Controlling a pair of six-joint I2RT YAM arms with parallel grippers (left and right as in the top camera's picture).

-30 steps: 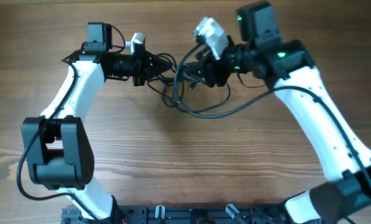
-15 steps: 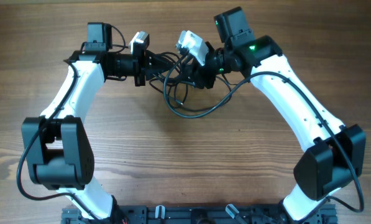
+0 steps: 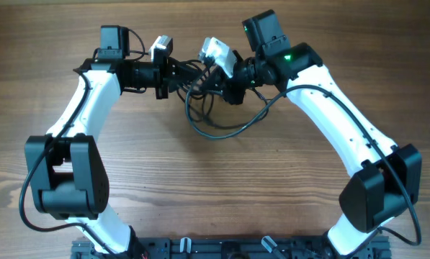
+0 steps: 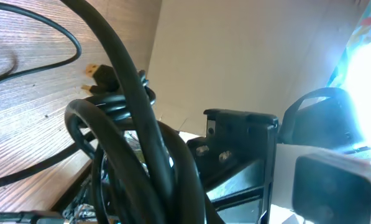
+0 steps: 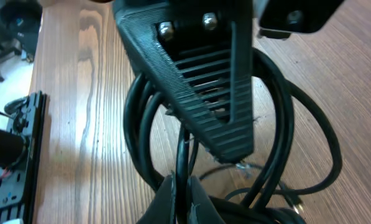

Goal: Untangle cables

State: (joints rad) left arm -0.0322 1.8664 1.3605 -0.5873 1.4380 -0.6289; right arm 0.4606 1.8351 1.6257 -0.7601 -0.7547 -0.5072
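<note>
The cables [image 3: 213, 122] are thin black cords, bunched between my two grippers at the back of the table, with one loop hanging toward the middle. My left gripper [image 3: 179, 75] is shut on the bundle; in the left wrist view thick black coils [image 4: 135, 137] hide its jaws, and a gold-tipped plug [image 4: 99, 73] sticks out. My right gripper [image 3: 213, 78] meets it from the right. In the right wrist view, that right gripper [image 5: 182, 186] is shut on a single upright strand [image 5: 183, 155] of the cables. The left gripper's ribbed finger [image 5: 204, 87] is just beyond.
The wooden table [image 3: 222, 187] stretches toward the front, where a black rail [image 3: 222, 248] runs along its edge. The right arm's black wrist housing [image 4: 241, 143] stands close behind the bundle in the left wrist view.
My right arm swung left to the left gripper and its jaws went from open to shut on a strand. The right arm's own cable shifted left. The left arm held still.
</note>
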